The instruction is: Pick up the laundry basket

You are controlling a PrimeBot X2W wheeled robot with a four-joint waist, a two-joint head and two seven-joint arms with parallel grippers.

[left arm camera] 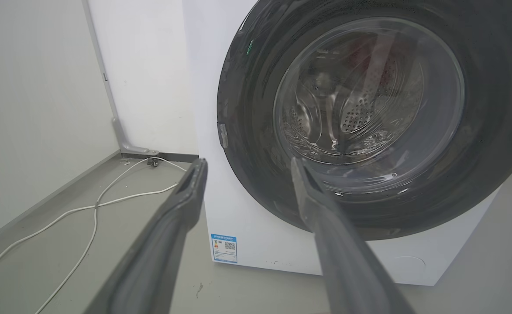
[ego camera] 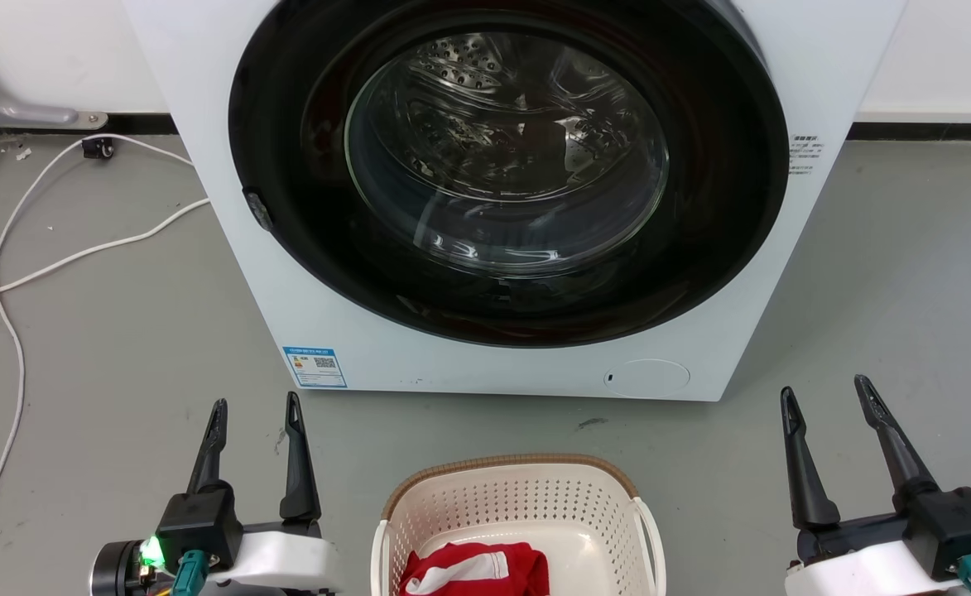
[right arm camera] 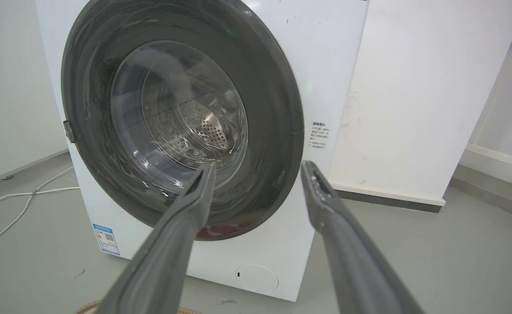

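Note:
The laundry basket (ego camera: 526,497) sits on the grey floor at the bottom centre of the head view: cream perforated walls, a brown woven-look rim, white side handles. A red and white garment (ego camera: 475,569) lies inside it. A sliver of its brown rim (right arm camera: 87,308) shows at the bottom of the right wrist view. My left gripper (ego camera: 256,407) stands open to the basket's left, apart from it, fingers pointing at the washer. Open too is my right gripper (ego camera: 826,393), farther off on the basket's right. Both grippers (left arm camera: 247,162) (right arm camera: 258,165) hold nothing.
A white front-loading washing machine (ego camera: 493,364) with a shut round glass door (ego camera: 506,153) stands just beyond the basket. White cables (ego camera: 13,331) trail over the floor at the left. White walls rise behind and to the left.

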